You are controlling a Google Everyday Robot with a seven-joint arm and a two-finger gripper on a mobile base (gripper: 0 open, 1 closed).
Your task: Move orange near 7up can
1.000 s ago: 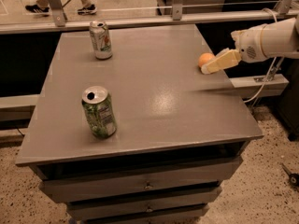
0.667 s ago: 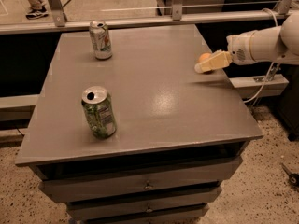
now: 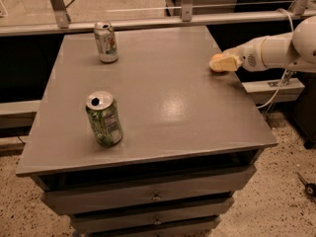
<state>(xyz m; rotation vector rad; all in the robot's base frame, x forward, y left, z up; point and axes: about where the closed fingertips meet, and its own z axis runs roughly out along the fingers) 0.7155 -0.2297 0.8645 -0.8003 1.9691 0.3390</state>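
Note:
The 7up can (image 3: 106, 42), pale silvery with light green print, stands upright at the back left of the grey table (image 3: 163, 107). My gripper (image 3: 220, 63) reaches in from the right and sits low at the table's right edge. The orange (image 3: 214, 67) shows only as an orange patch at the gripper's tip; the rest of it is hidden by the gripper. The gripper and the orange are far to the right of the 7up can.
A darker mottled-green can (image 3: 103, 118) with a white label stands upright at the front left. A metal rail (image 3: 148, 21) runs along the table's back edge. Drawers sit under the tabletop. A cable hangs at the right.
The gripper has stayed at the table's right edge, shifting only slightly. The orange, plainly seen at the gripper's tip a second ago, is now mostly covered by it.

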